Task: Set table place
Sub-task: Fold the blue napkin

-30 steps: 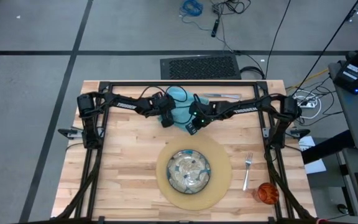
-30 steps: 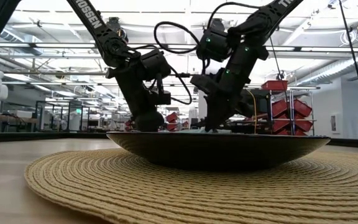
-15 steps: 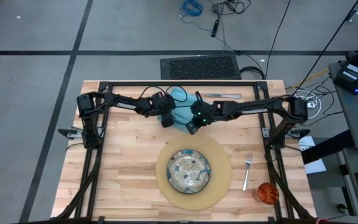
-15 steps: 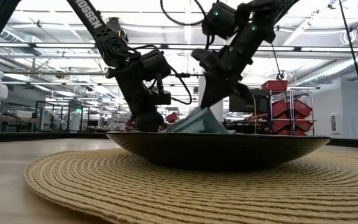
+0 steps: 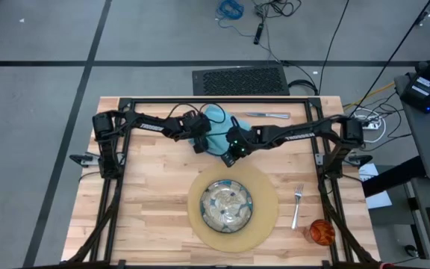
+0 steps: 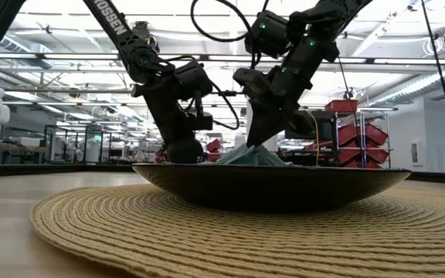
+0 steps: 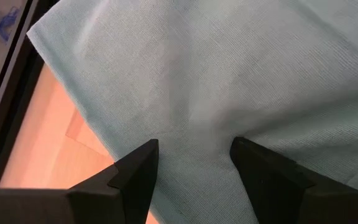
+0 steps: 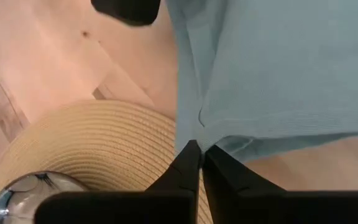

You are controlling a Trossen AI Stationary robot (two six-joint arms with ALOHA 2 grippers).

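Leftmost, the left gripper (image 5: 198,142) presses down on the napkin (image 5: 216,125) at the table's (image 5: 148,202) far middle, its jaws spread with cloth showing between the fingers (image 7: 135,171). Just right of it, the right gripper (image 5: 230,155) pinches the napkin's near edge, jaws clenched on a fold, apparently lifted slightly. Nearer sits the plate (image 5: 228,205) on the placemat (image 5: 263,224); right of that lie the fork (image 5: 297,205) and cup (image 5: 321,232).

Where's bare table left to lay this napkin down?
Bare table lies left of the placemat, bordered by the left frame. Right of it is crowded: fork, cup. Behind it, both grippers work the napkin; right gripper pinches it.
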